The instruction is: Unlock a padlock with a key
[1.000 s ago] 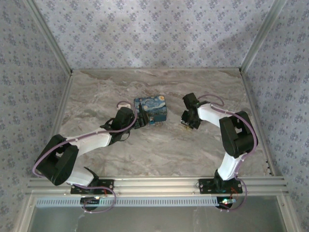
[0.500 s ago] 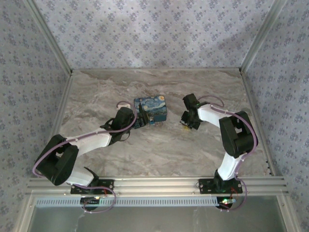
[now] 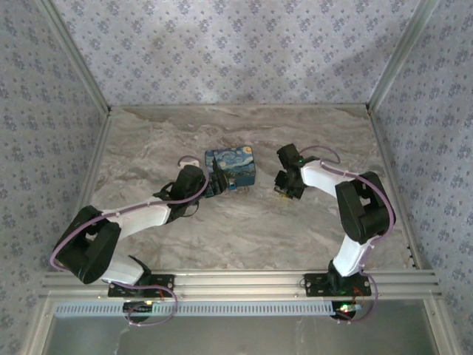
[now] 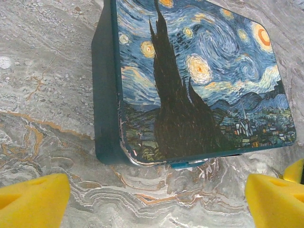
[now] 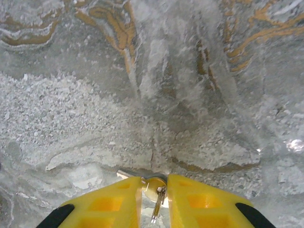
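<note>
Padlock [image 5: 152, 185]: low on the table [image 5: 142, 71], pinched tight between your right gripper [image 5: 154, 191] fingers so it cannot slip.
Key [image 5: 156, 209]: hangs just under it.
Left gripper [image 4: 154, 202]: fingers spread wide, beside the blue box [image 4: 199, 80].

tally: one blue starry-print box [image 4: 199, 80]; one gold padlock [image 5: 153, 184]; one small key [image 5: 156, 209]; two pincers, left pincer [image 4: 154, 202] and right pincer [image 5: 154, 197], two yellow fingertips [image 4: 33, 199] apiece; one marbled counter [image 3: 244, 229].
</note>
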Motion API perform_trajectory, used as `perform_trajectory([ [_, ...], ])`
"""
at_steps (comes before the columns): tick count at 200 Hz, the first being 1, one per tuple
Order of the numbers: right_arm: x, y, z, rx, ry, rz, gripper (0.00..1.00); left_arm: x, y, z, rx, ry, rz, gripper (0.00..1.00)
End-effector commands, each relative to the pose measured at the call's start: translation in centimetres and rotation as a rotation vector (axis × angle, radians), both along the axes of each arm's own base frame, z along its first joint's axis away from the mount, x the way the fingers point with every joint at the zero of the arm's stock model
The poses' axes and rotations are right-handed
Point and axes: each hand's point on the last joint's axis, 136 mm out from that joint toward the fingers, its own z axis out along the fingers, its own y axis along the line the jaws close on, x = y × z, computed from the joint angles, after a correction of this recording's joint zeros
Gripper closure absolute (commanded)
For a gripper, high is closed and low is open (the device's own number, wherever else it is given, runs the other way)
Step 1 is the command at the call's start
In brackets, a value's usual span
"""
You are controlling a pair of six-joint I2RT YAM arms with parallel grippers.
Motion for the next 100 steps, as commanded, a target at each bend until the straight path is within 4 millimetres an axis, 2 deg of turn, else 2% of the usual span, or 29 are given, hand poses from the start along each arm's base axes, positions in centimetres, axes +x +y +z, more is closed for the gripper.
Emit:
perform_trajectory([
  [1,-1.0,-0.1,0.2,-0.017,0.017,0.014,0.77,0.1,-0.1,1.2,-0.025,-0.032,0.012,0.05],
  [38,-1.5,-0.3,-1.1,-0.024,0.052,0.013,0.83,0.0,0.0,1.2,-0.027,-0.035,0.015,0.05],
  [53,-1.6,-0.4,-1.6,-0.017,0.067,0.009,0.89,0.0,0.1,1.2,-0.026,-0.035,0.016,0.05],
  [74,-1.6,-0.4,-2.2,-0.018,0.07,0.006,0.9,-0.1,0.2,1.2,-0.026,-0.035,0.021,0.05],
  [100,-1.7,-0.3,-2.1,-0.006,0.065,0.009,0.96,-0.1,0.2,1.4,-0.027,-0.041,0.02,0.05],
])
